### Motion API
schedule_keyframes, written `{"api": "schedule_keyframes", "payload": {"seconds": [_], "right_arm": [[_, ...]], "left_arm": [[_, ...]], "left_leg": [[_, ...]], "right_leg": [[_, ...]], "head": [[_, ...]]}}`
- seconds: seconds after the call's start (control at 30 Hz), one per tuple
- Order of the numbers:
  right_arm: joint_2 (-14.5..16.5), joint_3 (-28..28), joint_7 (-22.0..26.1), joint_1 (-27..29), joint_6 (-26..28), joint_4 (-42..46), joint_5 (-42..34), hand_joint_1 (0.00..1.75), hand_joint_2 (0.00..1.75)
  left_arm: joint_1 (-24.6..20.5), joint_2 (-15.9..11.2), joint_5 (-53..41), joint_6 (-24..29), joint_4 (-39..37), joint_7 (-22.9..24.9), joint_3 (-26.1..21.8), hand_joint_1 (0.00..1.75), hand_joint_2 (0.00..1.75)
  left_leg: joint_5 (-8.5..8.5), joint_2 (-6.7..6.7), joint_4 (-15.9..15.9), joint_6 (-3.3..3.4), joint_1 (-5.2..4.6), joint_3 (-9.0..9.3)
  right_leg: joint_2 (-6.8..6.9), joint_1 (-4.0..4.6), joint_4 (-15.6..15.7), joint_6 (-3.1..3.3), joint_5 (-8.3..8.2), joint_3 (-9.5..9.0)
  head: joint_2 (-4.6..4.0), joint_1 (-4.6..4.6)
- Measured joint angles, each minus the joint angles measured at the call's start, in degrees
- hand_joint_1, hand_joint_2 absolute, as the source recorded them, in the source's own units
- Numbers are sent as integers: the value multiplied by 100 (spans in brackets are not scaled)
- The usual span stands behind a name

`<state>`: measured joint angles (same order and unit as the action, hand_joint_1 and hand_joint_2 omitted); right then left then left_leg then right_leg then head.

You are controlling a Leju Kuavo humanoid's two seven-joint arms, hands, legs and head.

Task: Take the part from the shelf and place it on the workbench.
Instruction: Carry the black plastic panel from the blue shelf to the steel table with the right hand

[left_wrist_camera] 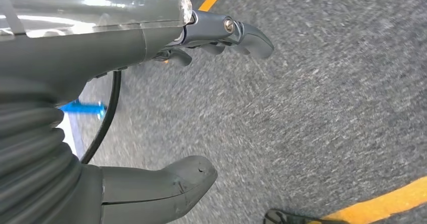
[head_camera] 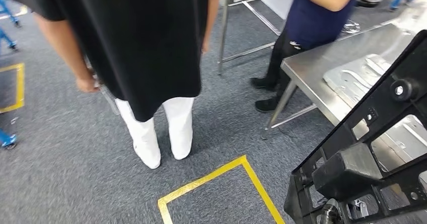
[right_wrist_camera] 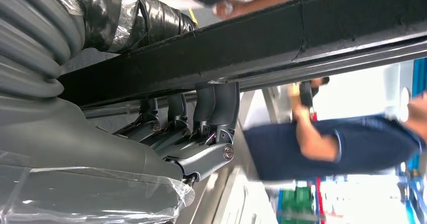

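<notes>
Part [right_wrist_camera: 282, 38] gripped by right hand [right_wrist_camera: 186, 133], left hand [left_wrist_camera: 166, 108] empty

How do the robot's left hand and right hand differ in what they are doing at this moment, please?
The left hand holds nothing, fingers apart above grey carpet; the right hand has its fingers hooked around the black part. The left hand hangs over floor; the right hand carries its load near the workbench. Both are grey.
</notes>
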<state>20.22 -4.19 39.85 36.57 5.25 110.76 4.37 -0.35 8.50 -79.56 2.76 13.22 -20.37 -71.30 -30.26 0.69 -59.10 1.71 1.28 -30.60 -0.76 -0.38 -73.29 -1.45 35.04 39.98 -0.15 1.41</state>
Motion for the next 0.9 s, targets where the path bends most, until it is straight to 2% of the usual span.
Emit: {"api": "schedule_keyframes", "payload": {"seconds": [0.03, 0.07, 0.1, 0.13, 0.2, 0.23, 0.27, 0.3, 0.33, 0.37, 0.4, 0.47, 0.5, 0.53, 0.57, 0.6, 0.63, 0.7, 0.77, 0.83, 0.87, 0.9], "right_arm": [[0, 2, -1, 4, 1, -1, -1, 175, 175], [0, 4, -1, 8, 2, -1, -1, 175, 175], [0, 5, -1, 10, 5, -1, -1, 175, 175], [0, 6, -1, 11, 10, -1, -1, 175, 175], [0, 6, -2, 9, 22, 0, -1, 175, 175], [0, 7, -1, 11, 26, 2, 1, 175, 175], [0, 9, -1, 16, 27, 3, 7, 175, 175], [1, 15, -1, 29, 26, 6, 20, 175, 175], [1, 21, 0, 48, 27, 8, 43, 175, 175], [2, 28, 1, 63, 31, 10, 66, 175, 175], [3, 34, 1, 69, 34, 10, 85, 175, 175], [4, 40, 1, 61, 36, 10, 101, 175, 175], [4, 44, -1, 55, 31, 9, 101, 175, 175], [4, 48, -2, 55, 24, 8, 101, 175, 175], [4, 52, -2, 57, 15, 5, 101, 175, 175], [4, 56, -2, 58, 6, 2, 100, 175, 175], [4, 62, -3, 58, -5, -1, 98, 175, 175], [4, 78, -3, 55, -29, -3, 92, 175, 175], [4, 96, -4, 57, -63, -3, 95, 175, 175], [4, 119, -3, 70, -89, -3, 104, 175, 175], [4, 134, -2, 79, -93, -3, 107, 175, 175], [4, 150, -1, 85, -93, -3, 107, 175, 175]], "left_arm": [[4, 0, 0, -1, 0, 0, 0, 0, 175], [3, 1, 0, -1, 0, 1, 0, 0, 175], [0, 2, 0, -1, 0, 1, 0, 0, 175], [-4, 4, 0, -1, 0, 2, 0, 0, 175], [-8, 12, -2, -1, 0, 2, 0, 0, 175], [-8, 16, -4, -1, 0, 1, 0, 0, 175], [-11, 20, -9, -2, 0, -4, 0, 0, 175], [-20, 25, -17, -4, 0, -11, 0, 0, 175], [-30, 29, -30, -5, 0, -18, 0, 0, 175], [-41, 33, -41, -7, 0, -25, 0, 0, 175], [-49, 35, -51, -9, 0, -30, 0, 0, 175], [-39, 39, -59, -13, 0, -33, 1, 0, 175], [-27, 40, -60, -13, 0, -33, 1, 0, 175], [-13, 42, -57, -9, 0, -33, 0, 0, 175], [-3, 42, -54, -4, 0, -33, -2, 0, 175], [0, 42, -50, 2, 0, -33, -3, 0, 175], [-1, 42, -46, 9, 0, -33, -4, 0, 175], [-8, 48, -44, 20, 0, -34, -4, 0, 175], [-16, 58, -43, 28, 0, -37, -5, 0, 175], [-35, 78, -44, 34, 0, -39, -7, 0, 175], [-46, 91, -45, 37, 1, -40, -8, 0, 175], [-49, 102, -46, 39, 2, -41, -8, 0, 175]], "left_leg": [[-12, 82, 0, 4, -7, 7], [-28, 161, 0, 4, -12, 21], [-46, 235, 0, 1, -14, 44], [-66, 298, 1, -5, -16, 74], [-110, 406, 7, -35, -30, 128], [-126, 457, 16, -59, -37, 144], [-137, 514, 32, -86, -45, 160], [-144, 578, 56, -116, -52, 194], [-162, 586, 65, -144, -48, 228], [-212, 510, 23, -165, -46, 243], [-313, 379, -116, -181, -42, 205], [-628, 77, -709, -196, -31, -74], [-767, 12, -1062, -206, -26, -265], [-819, -15, -1314, -220, -22, -421], [-759, -26, -1395, -234, -16, -504], [-591, -40, -1273, -245, -9, -493], [-352, -82, -968, -253, 0, -393], [-66, -310, -373, -240, 21, -168], [-50, -450, -157, -190, 13, -85], [-27, -351, -114, -115, 6, -61], [-11, -291, -86, -76, 14, -41], [8, -224, -52, -38, 26, -24]], "right_leg": [[34, -7, -207, -10, 33, 116], [51, -10, -215, -9, -43, 129], [73, -8, -4, 3, -217, 27], [134, 2, 365, 29, -438, -165], [361, 70, 1054, 103, -684, -525], [440, 107, 1228, 143, -706, -609], [461, 139, 1285, 177, -675, -625], [404, 153, 1318, 214, -681, -626], [339, 132, 1365, 245, -700, -650], [278, 109, 1424, 277, -721, -688], [221, 84, 1482, 312, -745, -729], [114, 61, 1526, 365, -761, -774], [44, 63, 1517, 382, -756, -775], [-37, 65, 1501, 387, -745, -776], [-124, 64, 1480, 384, -730, -777], [-212, 58, 1450, 371, -712, -779], [-293, 48, 1409, 350, -685, -781], [-431, 36, 1308, 289, -624, -756], [-546, 27, 1249, 217, -599, -708], [-641, 15, 1252, 154, -611, -679], [-592, 21, 1228, 127, -592, -663], [-472, 24, 1115, 99, -517, -609]], "head": [[0, -1], [0, -1], [0, -1], [0, -1], [0, 0], [0, 1], [0, -1], [0, 1], [0, -1], [0, -2], [0, -4], [0, -9], [0, -11], [0, -11], [0, -11], [0, -11], [0, -10], [0, -8], [0, -6], [0, -7], [0, -4], [0, -1]]}}
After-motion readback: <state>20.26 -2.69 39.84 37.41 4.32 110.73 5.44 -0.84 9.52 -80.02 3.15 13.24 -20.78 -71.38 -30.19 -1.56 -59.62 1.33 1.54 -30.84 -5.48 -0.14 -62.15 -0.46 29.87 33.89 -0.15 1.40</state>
